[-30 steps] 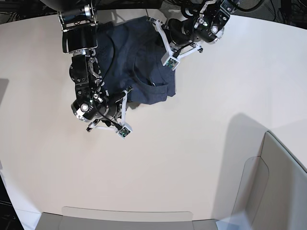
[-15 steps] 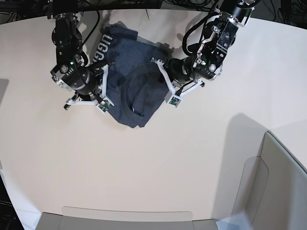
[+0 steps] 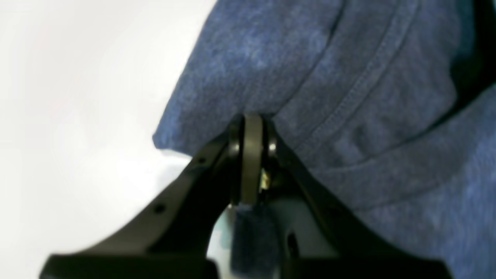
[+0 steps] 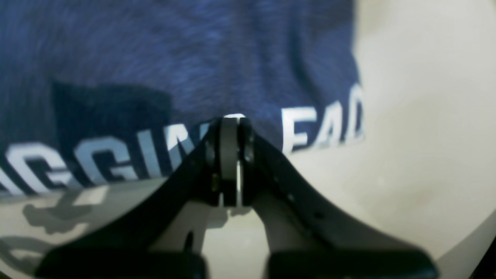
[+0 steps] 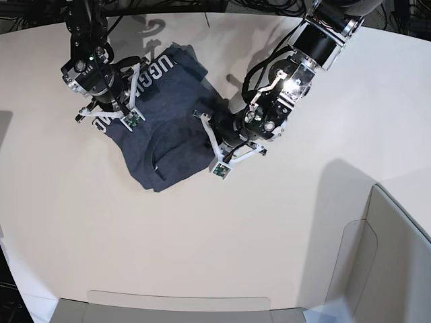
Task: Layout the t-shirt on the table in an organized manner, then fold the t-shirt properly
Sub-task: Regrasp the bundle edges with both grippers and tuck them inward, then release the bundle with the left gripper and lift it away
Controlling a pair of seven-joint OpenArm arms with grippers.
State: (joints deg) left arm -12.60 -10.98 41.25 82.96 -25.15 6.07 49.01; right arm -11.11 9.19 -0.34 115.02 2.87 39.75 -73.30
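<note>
The t-shirt [image 5: 168,134] is held up off the table [image 5: 222,235] between my two grippers at the upper left of the base view. It is dark navy-grey, and white lettering [image 5: 159,68] runs along its upper-left edge. My right gripper [image 5: 113,108] is at the shirt's left side. The right wrist view shows this gripper [image 4: 229,124] shut on the lettered edge of the t-shirt [image 4: 162,58]. My left gripper [image 5: 205,134] is at the shirt's right side. In the left wrist view this gripper [image 3: 252,124] is pinched shut on a fold of the t-shirt [image 3: 348,97] beside a stitched hem.
Grey translucent panels stand at the right [image 5: 397,256] and along the bottom edge [image 5: 175,306]. Dark cables [image 5: 269,7] hang behind the table's curved far edge. Both arms reach in from the top of the base view.
Both arms have swung with the shirt still gripped. The right arm rose toward the upper left and the left arm came down and left. The shirt turned, and its lettering now shows.
</note>
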